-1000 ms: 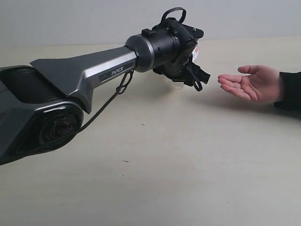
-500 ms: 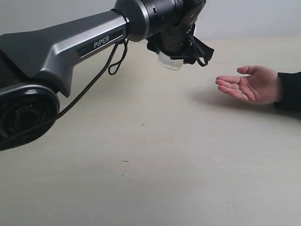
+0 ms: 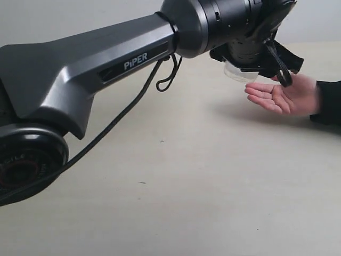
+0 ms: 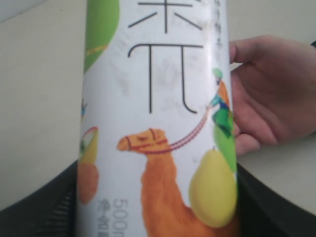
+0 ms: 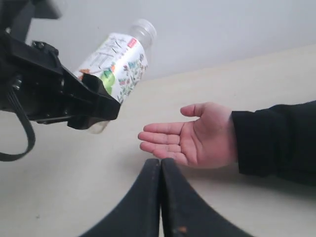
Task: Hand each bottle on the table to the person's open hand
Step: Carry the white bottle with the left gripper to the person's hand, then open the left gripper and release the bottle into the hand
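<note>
A bottle [image 4: 158, 123] with a white label showing an orange camel and a pear fills the left wrist view, and my left gripper [image 4: 158, 202] is shut on it. In the exterior view the left gripper [image 3: 261, 53] hangs just above the fingertips of the person's open hand [image 3: 285, 96], with the bottle's clear base [image 3: 237, 72] showing below it. The right wrist view shows the bottle [image 5: 116, 64] tilted in the air, cap upward, beside the upturned hand [image 5: 197, 138]. My right gripper [image 5: 161, 165] is shut and empty, high over the table [image 5: 59, 197].
The person's black sleeve [image 3: 327, 104] enters from the right edge. The long grey left arm [image 3: 106, 69] crosses the left and middle of the exterior view above the beige table [image 3: 186, 186]. A pale wall runs behind the table.
My left arm has swung right with the bottle, from left of the hand to just above its fingertips. The hand has stayed in place.
</note>
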Controlling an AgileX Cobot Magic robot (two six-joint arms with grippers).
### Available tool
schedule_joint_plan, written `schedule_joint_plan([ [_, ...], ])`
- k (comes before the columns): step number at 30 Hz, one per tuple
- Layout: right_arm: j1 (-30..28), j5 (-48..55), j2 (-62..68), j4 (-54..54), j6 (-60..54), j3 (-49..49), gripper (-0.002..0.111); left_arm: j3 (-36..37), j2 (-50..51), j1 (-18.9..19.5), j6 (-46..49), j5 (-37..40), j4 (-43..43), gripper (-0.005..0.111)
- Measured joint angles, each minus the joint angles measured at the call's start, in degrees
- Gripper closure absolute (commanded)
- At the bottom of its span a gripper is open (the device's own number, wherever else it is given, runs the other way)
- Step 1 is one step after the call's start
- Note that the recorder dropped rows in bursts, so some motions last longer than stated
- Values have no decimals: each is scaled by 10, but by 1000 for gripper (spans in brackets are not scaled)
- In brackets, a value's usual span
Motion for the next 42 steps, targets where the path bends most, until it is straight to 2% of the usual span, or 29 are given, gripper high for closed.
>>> schedule_joint_plan([
  [5, 0, 2, -101, 0, -1, 23, 108, 0, 0, -9, -13, -22, 0, 107],
  [16, 0, 38, -255, -10, -1, 32, 108, 0, 0, -18, -21, -6, -9, 107],
  [31, 0, 52, -266, -25, -1, 32, 108, 0, 4, -41, -77, -33, -31, 107],
  [42, 0, 57, -266, -25, -1, 32, 108, 0, 49, -42, -178, -126, -32, 107],
])
